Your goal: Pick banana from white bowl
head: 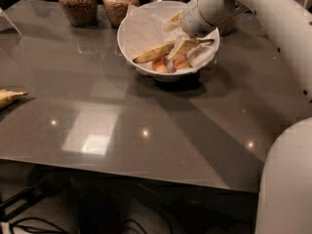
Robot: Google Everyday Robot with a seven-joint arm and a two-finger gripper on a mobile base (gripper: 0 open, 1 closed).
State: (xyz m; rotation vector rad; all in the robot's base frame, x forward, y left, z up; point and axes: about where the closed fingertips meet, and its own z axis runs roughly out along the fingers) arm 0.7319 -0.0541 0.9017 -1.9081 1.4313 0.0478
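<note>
One arm (265, 11), white and thick, comes in from the upper right and reaches down into the bowl (127, 39). Its gripper (184, 47) sits low inside the bowl's right half, right over the banana (152, 53). It covers that part of the fruit, but it is part open, not closed around the banana.

The banana lies across the middle of the bowl on the crinkled paper (146, 27). Its free end points left and a little toward the camera, close to the near-left wall, and the other end passes under the gripper. Just in front of it, at the bottom of the bowl, lie two orange chunks (159, 64), side by side and touching or nearly touching the banana.

The bowl stands on the far half of the grey table (146, 126), a little right of centre. Behind it, along the far edge, stand two jars (78, 5) of brown grain, the right one just beside the bowl's rim. A second banana (9, 97) shows only in part at the table's left edge, well apart from the bowl.
</note>
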